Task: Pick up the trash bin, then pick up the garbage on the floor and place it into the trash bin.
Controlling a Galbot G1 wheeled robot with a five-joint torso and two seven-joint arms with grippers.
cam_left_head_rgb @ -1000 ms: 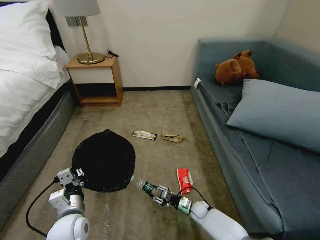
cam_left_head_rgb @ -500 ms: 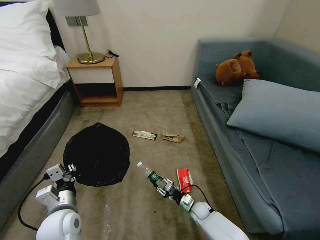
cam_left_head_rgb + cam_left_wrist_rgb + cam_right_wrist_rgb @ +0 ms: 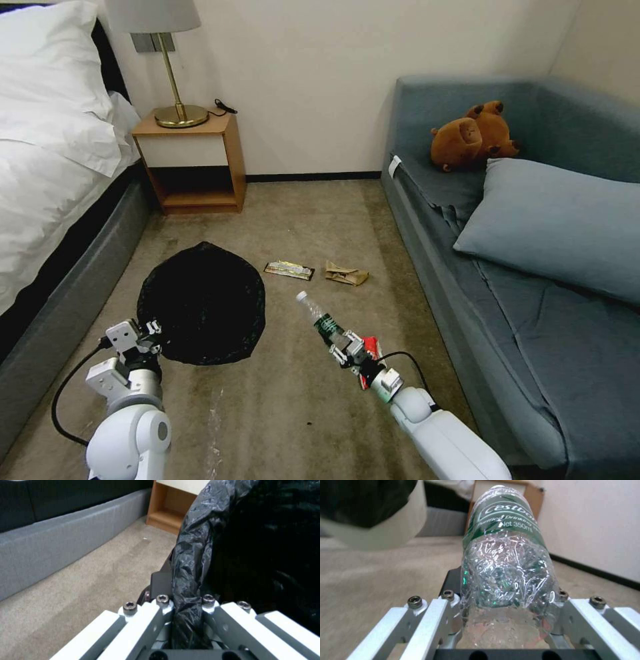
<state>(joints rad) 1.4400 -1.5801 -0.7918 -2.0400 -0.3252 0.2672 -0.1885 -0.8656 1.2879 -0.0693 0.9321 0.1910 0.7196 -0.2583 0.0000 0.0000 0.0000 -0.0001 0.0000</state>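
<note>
The trash bin [image 3: 202, 303], lined with a crinkly black bag [image 3: 253, 545], hangs over the carpet at lower left. My left gripper [image 3: 150, 331] is shut on its near rim, the bag pinched between the fingers [image 3: 163, 615]. My right gripper [image 3: 348, 347] is shut on the base of a clear bottle with a green label [image 3: 320, 319] [image 3: 506, 562], raised right of the bin, cap pointing away. The bin's white wall [image 3: 386, 532] shows beyond the bottle. A red-white wrapper [image 3: 371, 348] lies under the right wrist. A dark yellow-green wrapper [image 3: 289, 270] and a crumpled brown paper bag [image 3: 346, 274] lie farther off.
A bed [image 3: 47, 167] runs along the left, its grey base [image 3: 56, 540] close to the bin. A wooden nightstand [image 3: 190, 160] with a lamp stands at the far wall. A blue sofa [image 3: 533, 267] with a pillow and a plush toy fills the right side.
The right gripper lifted the bottle up and away from the bin, rightwards. The left gripper shifted the bin back and slightly left.
</note>
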